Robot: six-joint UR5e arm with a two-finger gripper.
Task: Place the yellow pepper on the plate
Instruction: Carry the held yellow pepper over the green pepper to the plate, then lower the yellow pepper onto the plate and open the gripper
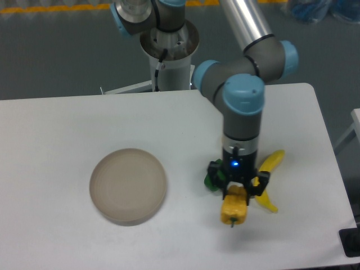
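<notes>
The yellow pepper [234, 208] is pinched between my fingers, stem end pointing down, its upper part hidden between my jaws. It hangs high over the white table [67, 124], near the front edge, well clear of the surface. My gripper [236, 191] points down at a tilt, with a blue indicator light lit on the wrist above it.

The plate [128, 185] lies flat on the table well to the left of the pepper, with nothing on it.

Just behind my left-hand finger, a green pepper [211, 179] is mostly hidden; only a small green portion shows. On the other side, a banana [269, 169] lies on the table, its curved body running from near my fingers up toward the right.

My arm [243, 107] rises from the gripper to the elbow joints above, and its base [167, 42] stands behind the far table edge.
</notes>
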